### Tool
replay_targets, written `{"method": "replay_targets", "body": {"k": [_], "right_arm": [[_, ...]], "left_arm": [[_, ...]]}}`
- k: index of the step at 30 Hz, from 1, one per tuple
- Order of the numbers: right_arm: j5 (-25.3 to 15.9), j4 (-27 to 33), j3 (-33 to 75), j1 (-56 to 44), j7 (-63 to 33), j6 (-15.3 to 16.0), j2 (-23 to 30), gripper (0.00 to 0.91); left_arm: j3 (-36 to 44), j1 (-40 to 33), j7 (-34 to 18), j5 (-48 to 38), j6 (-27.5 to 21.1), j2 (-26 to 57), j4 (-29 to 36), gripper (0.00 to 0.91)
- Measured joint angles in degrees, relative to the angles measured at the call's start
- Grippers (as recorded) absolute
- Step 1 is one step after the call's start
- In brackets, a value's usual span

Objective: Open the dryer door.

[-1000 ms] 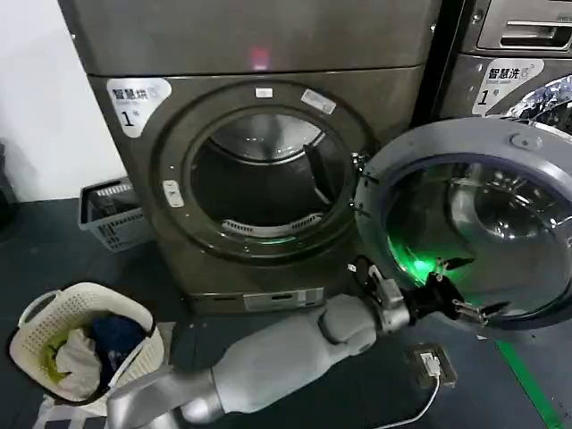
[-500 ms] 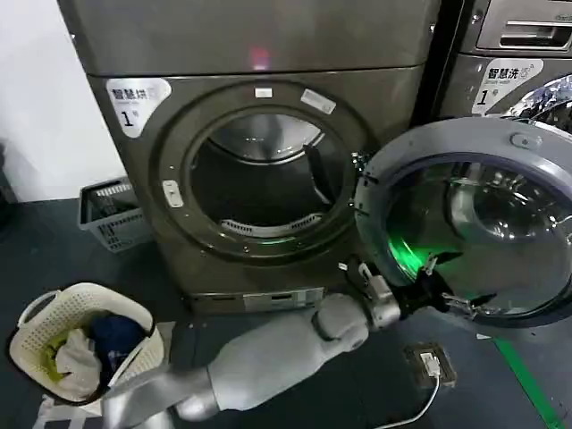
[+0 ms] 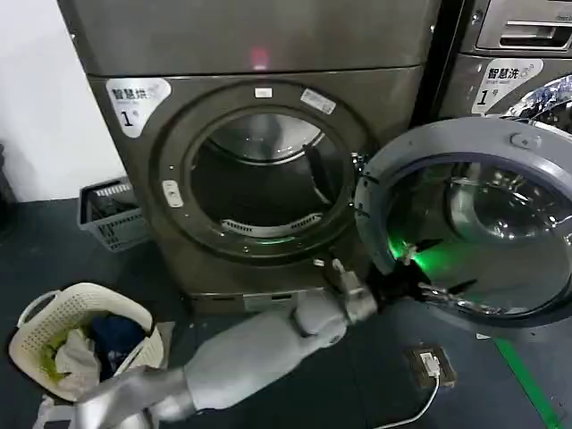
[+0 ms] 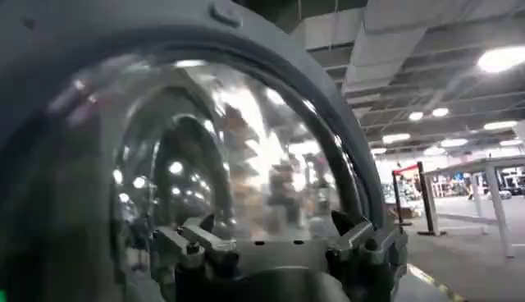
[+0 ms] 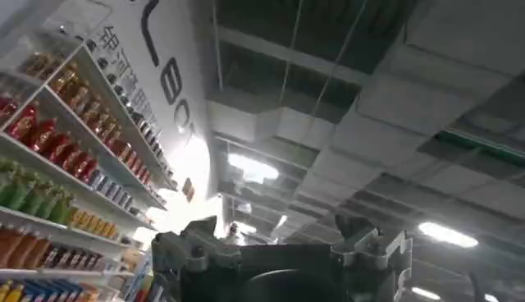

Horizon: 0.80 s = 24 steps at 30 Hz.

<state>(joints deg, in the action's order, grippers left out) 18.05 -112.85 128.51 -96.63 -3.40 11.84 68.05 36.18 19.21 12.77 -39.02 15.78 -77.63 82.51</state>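
since a second ago your left gripper has pulled back from the lower right part of the round grey-rimmed glass dryer door toward its lower left edge, and the smooth grey forearm now lies further left across the dark floor. the door hangs swung wide open to the right of the dark grey metal dryer, exactly where it hung before, with the round drum opening bare and a green glow on the glass. in the head view your left jaws stand apart, two thin black fingers spread just in front of the door's lower rim. your left wrist view adds what the head view hides: the domed glass up close, warped reflections of ceiling lights in it, and both finger bases wide apart. your right wrist view looks up at ceiling beams and stocked shelves, the right gripper likewise spread open.
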Motion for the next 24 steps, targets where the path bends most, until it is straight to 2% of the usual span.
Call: {"method": "replay_targets", "body": {"k": [11,24], "right_arm": [[-1.7,-1.1,2.3,0.1,2.4,-1.5,-0.1,0.907],[-4.3,-1.9,5.0,-0.3,3.6,-2.0,-1.7,0.907]], "left_arm": [[-0.1,-1.3,2.7,-0.4,-0.1,12.5,8.3,0.907],[4.8,-6.2,2.5,7.2,-9.0,37.4,17.7,0.907]]}}
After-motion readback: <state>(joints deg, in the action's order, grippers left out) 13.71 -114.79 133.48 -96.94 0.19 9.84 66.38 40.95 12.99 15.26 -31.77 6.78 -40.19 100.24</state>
